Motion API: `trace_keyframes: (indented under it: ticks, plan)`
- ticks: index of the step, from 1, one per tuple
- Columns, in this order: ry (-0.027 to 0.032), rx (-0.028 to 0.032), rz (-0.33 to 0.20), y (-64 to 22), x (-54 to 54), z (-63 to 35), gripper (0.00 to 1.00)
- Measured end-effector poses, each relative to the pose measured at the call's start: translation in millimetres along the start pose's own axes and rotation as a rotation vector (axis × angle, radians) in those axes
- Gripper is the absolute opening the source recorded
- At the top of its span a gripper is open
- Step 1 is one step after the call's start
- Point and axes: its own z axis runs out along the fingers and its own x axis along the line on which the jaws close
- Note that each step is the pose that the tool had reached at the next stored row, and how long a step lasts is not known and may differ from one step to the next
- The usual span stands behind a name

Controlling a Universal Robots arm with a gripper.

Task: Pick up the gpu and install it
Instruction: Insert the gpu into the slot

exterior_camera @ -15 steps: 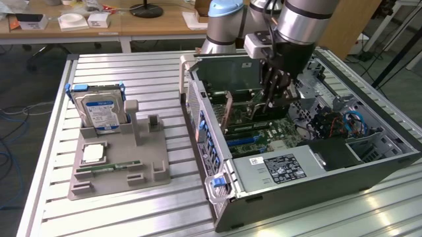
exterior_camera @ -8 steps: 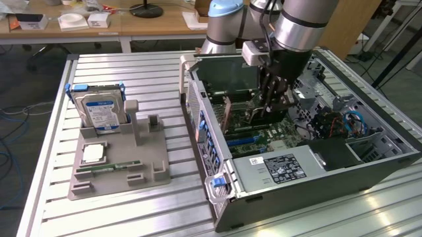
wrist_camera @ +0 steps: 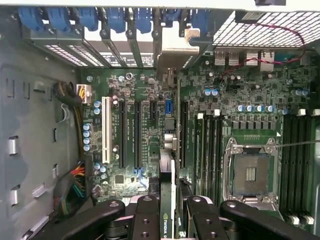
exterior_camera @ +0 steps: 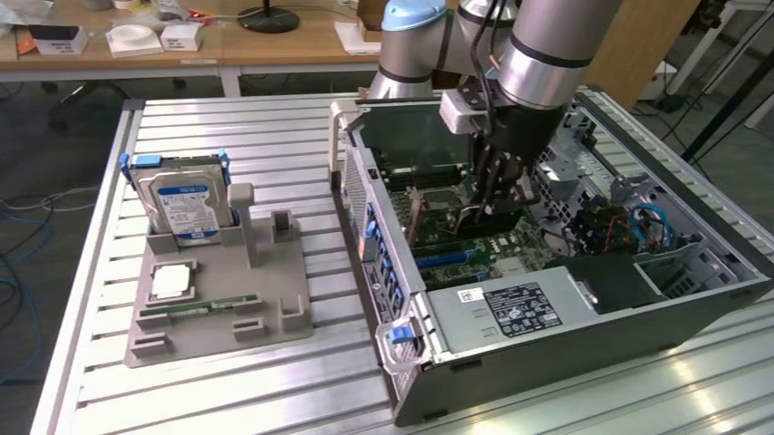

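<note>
My gripper (exterior_camera: pixel 494 201) reaches down into the open computer case (exterior_camera: pixel 677 299) and is shut on the gpu (exterior_camera: pixel 474 186), which stands on edge above the motherboard (exterior_camera: pixel 484 249). In the wrist view the gpu (wrist_camera: pixel 171 165) appears edge-on as a thin strip running from between my black fingers (wrist_camera: pixel 146 220) to its silver bracket (wrist_camera: pixel 172 52) at the case's rear slot openings. My gripper (wrist_camera: pixel 167 222) clamps the card's green-marked end. The card lies in line with the long black expansion slots (wrist_camera: pixel 136 135); whether its edge sits in a slot is hidden.
Blue slot clips (wrist_camera: pixel 107 20) line the case's rear. An empty CPU socket (wrist_camera: pixel 250 172) and memory slots (wrist_camera: pixel 210 150) lie beside the card. On the exterior view's left, a grey holder (exterior_camera: pixel 217 308) carries a hard drive (exterior_camera: pixel 181 204), a chip and a green memory stick (exterior_camera: pixel 199 309).
</note>
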Motion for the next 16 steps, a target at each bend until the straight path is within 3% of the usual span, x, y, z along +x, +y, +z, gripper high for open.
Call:
trace_keyframes:
  ticks: [16]
  plan:
    - [-0.0002, -0.0002, 0.0, 0.1, 0.1, 3.0, 0.26]
